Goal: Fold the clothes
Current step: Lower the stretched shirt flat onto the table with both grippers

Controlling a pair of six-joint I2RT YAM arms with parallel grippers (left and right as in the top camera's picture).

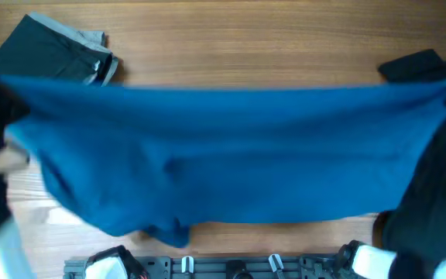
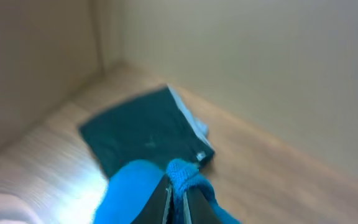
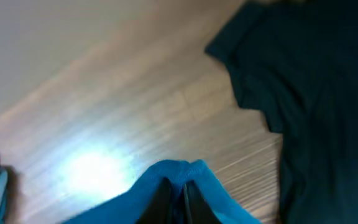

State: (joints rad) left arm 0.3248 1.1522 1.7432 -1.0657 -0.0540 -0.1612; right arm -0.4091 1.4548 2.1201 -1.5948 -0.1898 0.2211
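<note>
A dark folded garment [image 1: 49, 50] with a pale grey band along one edge lies at the far left corner of the wooden worktop [image 1: 246, 39]. In the left wrist view it sits just beyond the fingertips, flat on the wood. A black garment [image 1: 432, 186] lies loosely spread on the right side, running from the far edge down toward the near edge. In the right wrist view it fills the upper right of the frame.

The blue garment [image 1: 231, 155] spans nearly the whole width of the worktop. Its far edge is pulled into a straight, taut line, and the rest hangs in soft folds toward the near side. It hides part of the folded garment's near edge and overlaps the black one on the right.

The left pincer [image 2: 177, 194] is closed narrowly on a bunched corner of the blue cloth, which sticks up between its fingers. The right pincer [image 3: 174, 191] is clamped the same way on the opposite corner, and a blue fold rises just above its tips. Each pincer is at one end of the taut edge.
</note>
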